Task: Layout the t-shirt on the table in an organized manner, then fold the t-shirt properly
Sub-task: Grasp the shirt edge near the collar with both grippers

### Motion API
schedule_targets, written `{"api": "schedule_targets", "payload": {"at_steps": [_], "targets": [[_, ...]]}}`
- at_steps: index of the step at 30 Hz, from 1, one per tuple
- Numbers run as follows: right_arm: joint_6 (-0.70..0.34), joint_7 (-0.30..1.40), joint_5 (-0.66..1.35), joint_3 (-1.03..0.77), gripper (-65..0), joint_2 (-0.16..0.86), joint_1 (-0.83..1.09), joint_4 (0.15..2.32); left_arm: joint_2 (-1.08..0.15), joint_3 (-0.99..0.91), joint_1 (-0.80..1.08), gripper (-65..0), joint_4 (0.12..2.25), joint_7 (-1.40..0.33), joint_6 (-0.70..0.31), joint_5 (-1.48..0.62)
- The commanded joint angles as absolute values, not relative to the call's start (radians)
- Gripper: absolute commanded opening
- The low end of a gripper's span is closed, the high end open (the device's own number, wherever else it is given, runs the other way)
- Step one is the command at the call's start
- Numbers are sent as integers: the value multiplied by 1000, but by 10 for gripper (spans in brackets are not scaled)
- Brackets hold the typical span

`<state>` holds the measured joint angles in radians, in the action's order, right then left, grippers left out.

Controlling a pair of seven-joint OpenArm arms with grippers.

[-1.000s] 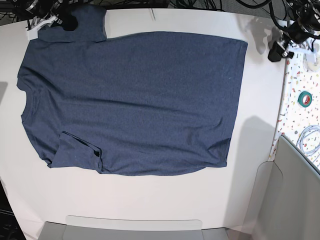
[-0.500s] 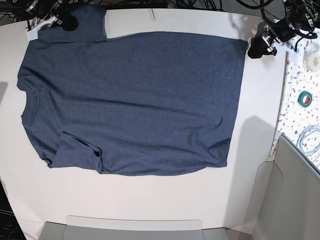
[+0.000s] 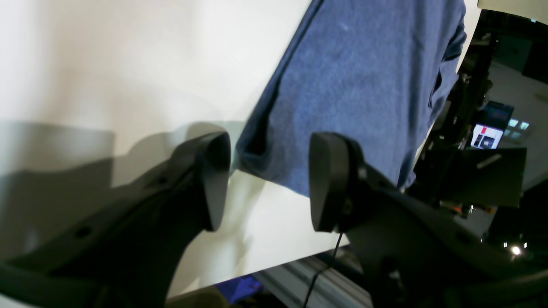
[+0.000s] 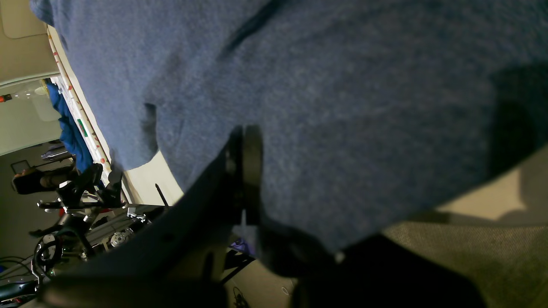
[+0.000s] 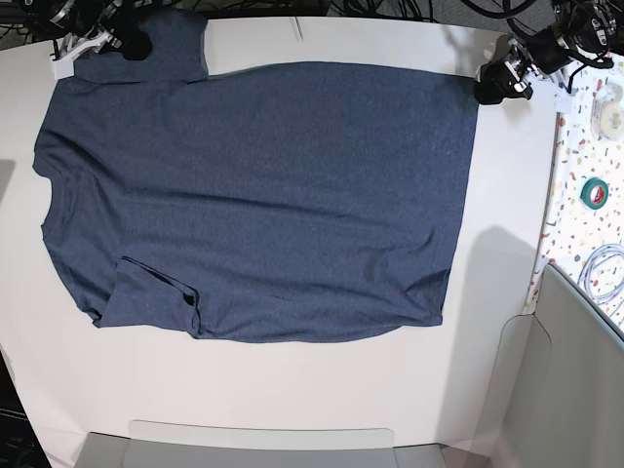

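Since the earlier base frames the left gripper has come in from the far right table edge and now sits right at the shirt's far right hem corner; the shirt and the other arm look unchanged. We go big to small: the table, a plain off-white matte top with rounded corners, carries the t-shirt, spread flat across its middle, plain side up, collar to the left and hem to the right. The near sleeve is folded in over the body, so layout looks nearly but not fully done. The fabric is dark navy heathered cotton, soft, with shallow wrinkles near the lower hem. On the wrist view the left gripper stands part open, its dark rounded pads on either side of the hem corner and not yet gripping it; we judge it is lined up to pinch that corner for a straightening pull or a first fold. The right gripper is at the far left sleeve, jaws closed tight, and seems to be pinching the cloth, probably to anchor that end. A green tape roll lies on the speckled side surface.
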<state>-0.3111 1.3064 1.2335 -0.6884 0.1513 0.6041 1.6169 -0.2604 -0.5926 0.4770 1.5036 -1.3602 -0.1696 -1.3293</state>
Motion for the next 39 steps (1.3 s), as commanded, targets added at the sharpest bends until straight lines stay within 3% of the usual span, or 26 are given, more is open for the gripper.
{"api": "schedule_targets", "payload": {"at_steps": [1, 11, 13, 16, 17, 23, 33, 39], "targets": [[-257, 1337, 1053, -687, -650, 154, 627, 1598, -262, -568, 493, -359, 1503, -1396, -145, -1273], [-257, 1337, 1053, -687, -650, 154, 627, 1598, -262, -495, 493, -383, 1503, -1396, -145, -1273], [-257, 1337, 1053, -685, -650, 154, 627, 1598, -262, -495, 493, -449, 1503, -1396, -145, -1273], [-257, 1337, 1055, -662, -650, 157, 627, 1598, -263, -495, 493, -624, 1503, -1396, -145, -1273], [-257, 1337, 1059, -654, -650, 165, 627, 1598, -263, -495, 493, -650, 1503, -1396, -145, -1273], [-257, 1337, 1059, -648, -650, 166, 628, 1627, -263, -501, 492, -650, 1512, -1396, -145, -1273], [-255, 1336, 1055, -653, -650, 170, 654, 1876, -263, -504, 498, -650, 1750, -1396, -145, -1271], [-254, 1336, 1055, -653, -650, 170, 670, 1968, -265, -504, 495, -650, 1785, -1396, -145, -1271]]}}
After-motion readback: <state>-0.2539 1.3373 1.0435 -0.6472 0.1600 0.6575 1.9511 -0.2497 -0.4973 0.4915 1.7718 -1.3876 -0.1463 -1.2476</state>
